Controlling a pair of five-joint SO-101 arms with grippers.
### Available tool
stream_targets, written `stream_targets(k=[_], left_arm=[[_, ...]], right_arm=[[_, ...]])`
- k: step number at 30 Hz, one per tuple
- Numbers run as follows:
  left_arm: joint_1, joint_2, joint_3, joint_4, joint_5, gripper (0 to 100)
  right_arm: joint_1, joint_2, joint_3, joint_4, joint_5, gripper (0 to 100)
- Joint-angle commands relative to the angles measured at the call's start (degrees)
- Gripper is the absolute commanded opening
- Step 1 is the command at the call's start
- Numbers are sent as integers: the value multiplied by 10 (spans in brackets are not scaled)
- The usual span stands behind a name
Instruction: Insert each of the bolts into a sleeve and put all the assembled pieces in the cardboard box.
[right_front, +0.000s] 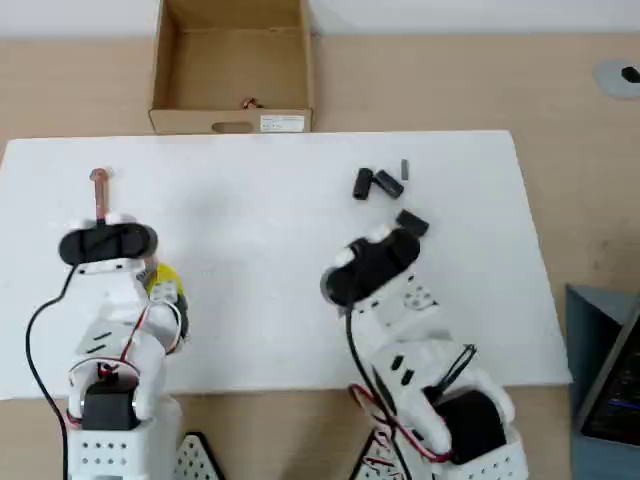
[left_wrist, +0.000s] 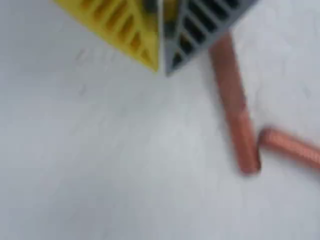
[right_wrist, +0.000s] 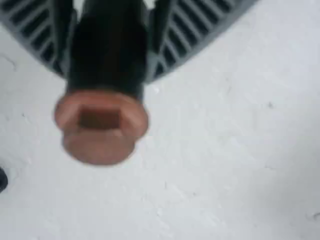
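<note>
Bolt (right_front: 99, 190), copper-coloured, lies lengthwise near the left end of the white sheet (right_front: 260, 290) that covers the table (right_front: 590, 170), just ahead of the left arm (right_front: 105, 250). In the left wrist view the left gripper (left_wrist: 162, 62) is clenched on nothing: its yellow finger (left_wrist: 115, 25) and grey finger (left_wrist: 205, 25) meet at the tips. The bolt runs just beside the grey finger, outside the grasp. A second bolt (left_wrist: 290, 147) meets it near its far tip, and the 2 form an angle on the sheet.

The cardboard box (right_front: 170, 70) stands open beyond the sheet's far edge, left of centre. 1 small copper-coloured piece (right_front: 250, 103) lies inside against the near wall.

Right of centre, near the far edge of the sheet, 2 loose sleeves (right_front: 363, 183), both black, lie just beside each other, with a small grey pin (right_front: 404, 170) just beyond them. 1 more black piece (right_front: 412, 222) shows at the front of the right arm (right_front: 375, 265); whether it is gripped cannot be told from above.

The right gripper (right_wrist: 107, 75) is closed around a held sleeve (right_wrist: 107, 45), black, between 2 grey ribbed fingers (right_wrist: 200, 30). A copper bolt head (right_wrist: 100, 125) with a rectangular recess protrudes from the end of that sleeve, over the white sheet.
</note>
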Motion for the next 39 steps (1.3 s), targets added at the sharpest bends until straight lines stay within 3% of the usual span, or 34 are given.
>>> stream_targets(k=[1, 14, 26, 39], left_arm=[[-12, -4, 18, 0, -15, 2], [-25, -4, 46, 0, -14, 3], [-25, -4, 54, -3, -13, 3], [-36, -4, 54, -4, -11, 3]], right_arm=[[11, 102, -107, -42, 2, 9], [12, 613, -471, -200, 11, 9], [12, 991, -836, -229, 90, 9], [20, 1408, -1289, -229, 87, 9]])
